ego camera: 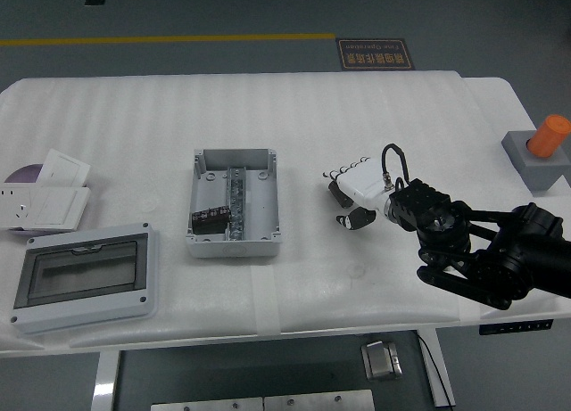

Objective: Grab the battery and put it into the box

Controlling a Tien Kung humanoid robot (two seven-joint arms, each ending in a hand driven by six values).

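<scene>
A black cylindrical battery [337, 193] lies on the white table, right of the open grey box [200, 175]. My right hand [344, 197] reaches in from the right and sits over the battery. Its white fingers [343, 172] drape over the battery's far side and the thumb [355, 219] stands at its near side, open around it. Part of the battery is hidden under the hand. Another black battery [211, 219] lies inside the box at its lower left. The left arm is out of view.
A grey enclosure with a clear lid [85, 277] lies at the front left. White socket plates [49, 197] lie at the far left. A grey block with an orange cylinder [541, 151] stands at the right edge.
</scene>
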